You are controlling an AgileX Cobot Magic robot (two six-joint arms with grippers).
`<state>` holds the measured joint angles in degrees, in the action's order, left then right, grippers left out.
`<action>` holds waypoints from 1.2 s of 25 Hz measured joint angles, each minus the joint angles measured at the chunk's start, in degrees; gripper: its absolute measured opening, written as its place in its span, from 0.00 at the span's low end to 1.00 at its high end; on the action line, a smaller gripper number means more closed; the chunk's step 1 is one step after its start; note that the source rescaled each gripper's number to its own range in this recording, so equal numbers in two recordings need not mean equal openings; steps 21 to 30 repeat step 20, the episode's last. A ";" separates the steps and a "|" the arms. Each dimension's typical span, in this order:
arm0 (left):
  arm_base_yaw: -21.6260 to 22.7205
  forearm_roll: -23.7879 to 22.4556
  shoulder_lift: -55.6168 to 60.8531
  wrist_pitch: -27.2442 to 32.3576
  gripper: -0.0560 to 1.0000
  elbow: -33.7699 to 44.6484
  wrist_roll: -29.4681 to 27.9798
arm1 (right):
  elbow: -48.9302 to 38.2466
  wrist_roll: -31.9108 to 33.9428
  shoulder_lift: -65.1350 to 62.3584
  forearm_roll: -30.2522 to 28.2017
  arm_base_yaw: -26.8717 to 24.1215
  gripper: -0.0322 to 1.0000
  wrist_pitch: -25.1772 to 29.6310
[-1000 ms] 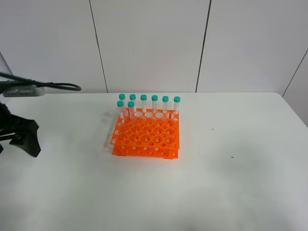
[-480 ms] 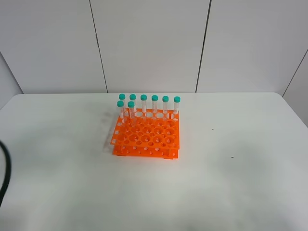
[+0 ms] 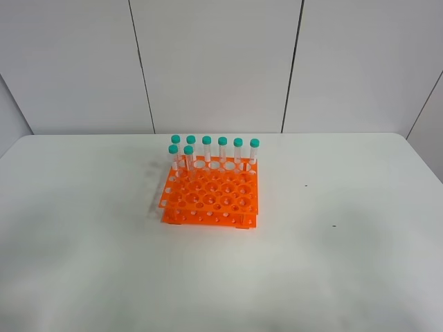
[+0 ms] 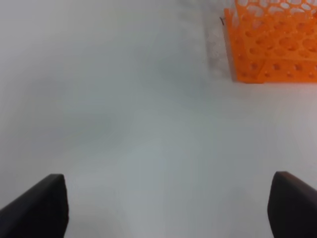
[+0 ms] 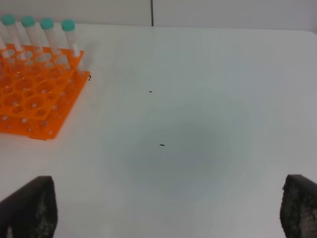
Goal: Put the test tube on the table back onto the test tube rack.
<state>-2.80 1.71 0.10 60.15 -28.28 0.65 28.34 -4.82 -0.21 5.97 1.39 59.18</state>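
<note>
Rack (image 3: 211, 196) sits mid-table (image 3: 332, 277), orange, two tiers. Eight capped tubes stand upright in it: six along the back row, plus two tubes (image 3: 188, 156) a row forward of that, near the rack's back-left corner. All other holes are open. No tube lies on the table anywhere around the rack, so the task's tube is standing in the rack with the rest; can't tell which one it is, they look identical.

Change vs earlier overhead frames: a second ago the left arm and its cable were over the table, well left of the rack. Half a second ago only a bit of black cable showed at the left edge. Now both are out of the overhead view. Rack and tubes have not shifted.

Left gripper (image 4: 171, 206): fingers spread wide, nothing between them, bare table below, rack's front-left corner (image 4: 270, 39) well ahead of it. Right gripper (image 5: 171, 208): fingers also spread wide and empty, rack (image 5: 37, 94) well off to one side with four teal caps visible. Two small dark specks (image 5: 162, 145) on the table right of the rack.
</note>
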 joint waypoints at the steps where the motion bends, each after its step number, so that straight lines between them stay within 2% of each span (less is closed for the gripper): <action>1: 0.00 0.00 0.00 0.00 1.00 0.00 0.00 | 0.00 0.00 0.00 0.00 0.00 1.00 0.00; 30: 0.00 -0.05 0.00 0.00 1.00 0.00 0.00 | 0.00 0.00 0.00 0.00 0.00 1.00 0.00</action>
